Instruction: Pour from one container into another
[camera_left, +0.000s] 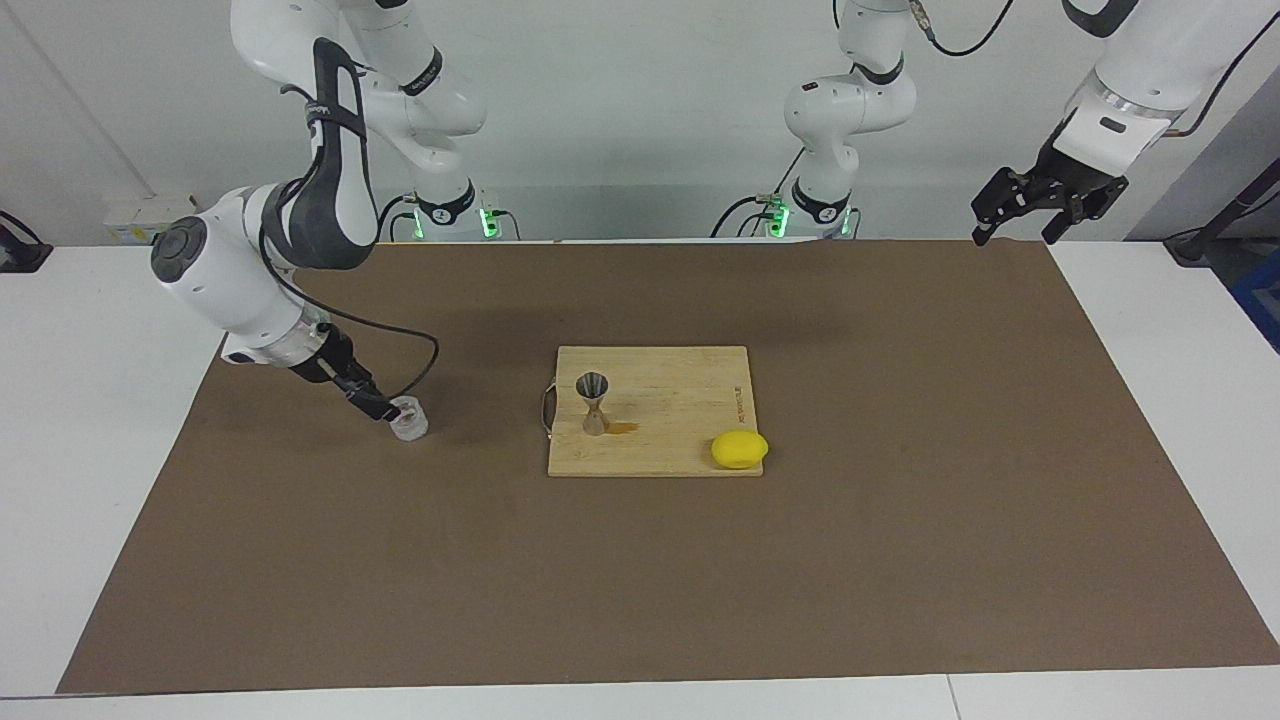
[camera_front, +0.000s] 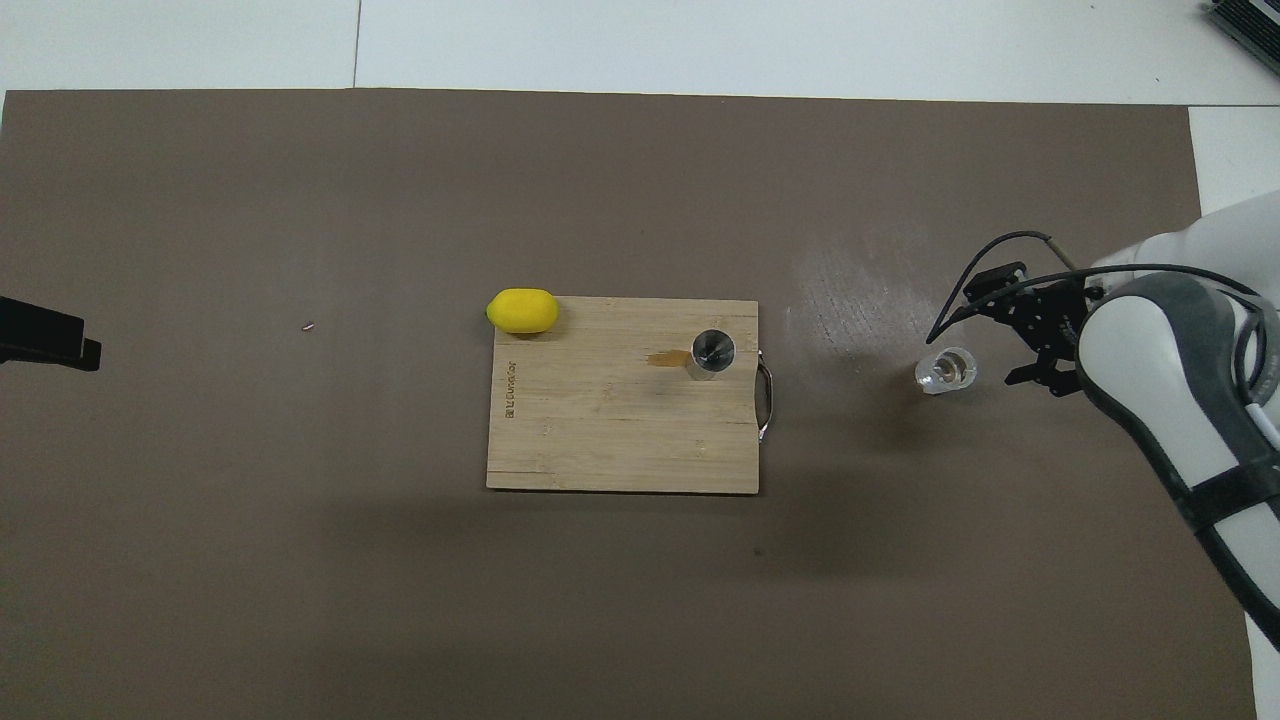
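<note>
Upright on brown mat (camera_left: 640, 600) toward right arm's end: clear glass cup (camera_left: 408, 419), mouth up, axis vertical, standing free. Just beside it, right gripper (camera_front: 1003, 335), fingers apart, clamped on nothing. On wooden board (camera_left: 690, 400) at table centre: steel jigger (camera_left: 594, 402), upright, long axis vertical, open cone up; small amber spill (camera_left: 624, 428) beside its foot; lemon (camera_left: 740, 449) at board's corner. Over mat's edge, waiting: left gripper (camera_left: 1012, 222), fingers apart.

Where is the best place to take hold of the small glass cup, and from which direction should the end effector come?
Grip the glass cup across its straight side wall, coming in level from the right arm's end of the table. It stands upright on the brown mat, mouth up, with the open right end effector beside it.
</note>
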